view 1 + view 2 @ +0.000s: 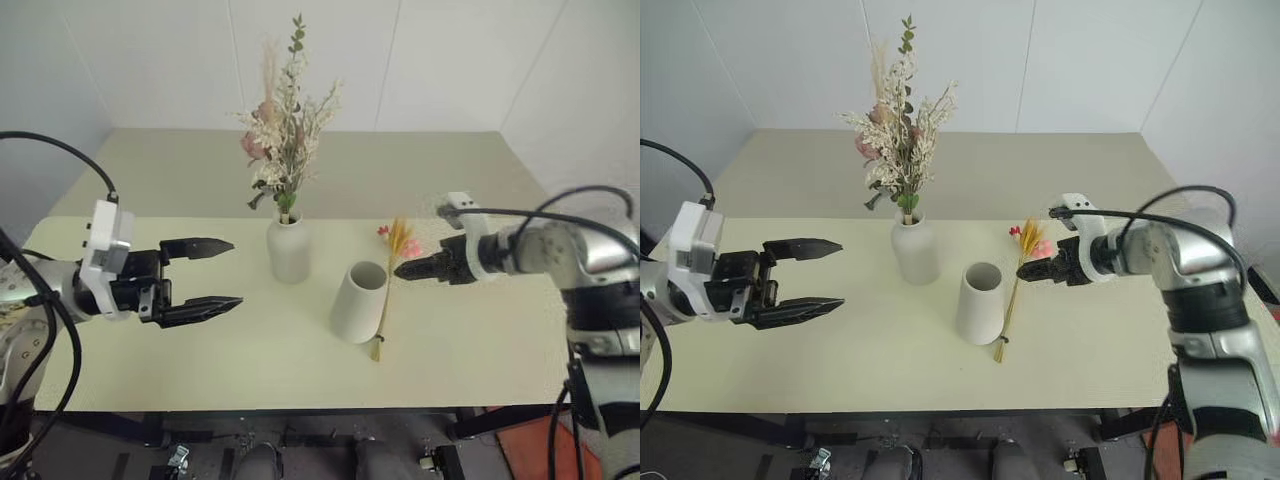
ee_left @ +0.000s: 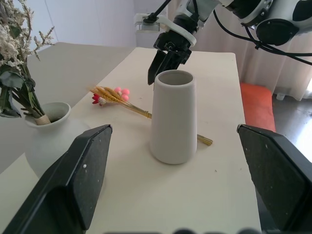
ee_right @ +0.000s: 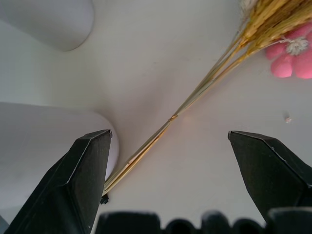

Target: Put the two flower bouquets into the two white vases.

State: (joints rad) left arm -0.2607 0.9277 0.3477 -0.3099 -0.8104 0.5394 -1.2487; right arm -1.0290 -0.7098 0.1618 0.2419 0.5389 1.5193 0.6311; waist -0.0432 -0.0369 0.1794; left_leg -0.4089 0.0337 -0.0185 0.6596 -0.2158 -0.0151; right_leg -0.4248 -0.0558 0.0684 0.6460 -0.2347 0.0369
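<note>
Where the pale table (image 1: 150, 350) runs toward its near edge, wide bare surface in front of both vases. Bushy bouquet (image 1: 285, 150) of pale pink blooms, cream sprigs and green leaves upright in the bottle-shaped vase (image 1: 288, 250), near the table's middle. Cone-shaped vase (image 1: 359, 301) just to its right and nearer the front edge, upright, mouth round and unfilled; a clear gap between the two vases. Slim bouquet (image 1: 392, 280) flat on the table just right of the cone vase, yellow-orange plumes and small pink-red flowers pointing away toward the far edge, stem ends toward the near edge, stems running close along the vase's base, contact with it not clear. Left gripper (image 1: 205, 277) well to the left of the bottle vase, level, pointing right, black fingers spread wide and holding nothing, open table between it and the vases. Right gripper (image 1: 408, 270) angled down beside the plumes, above the slim bouquet's stems, jaws spread wide on either side of them in the right wrist view, not closed on them. Plain open tabletop to the right of the slim bouquet, out to the right edge.
</note>
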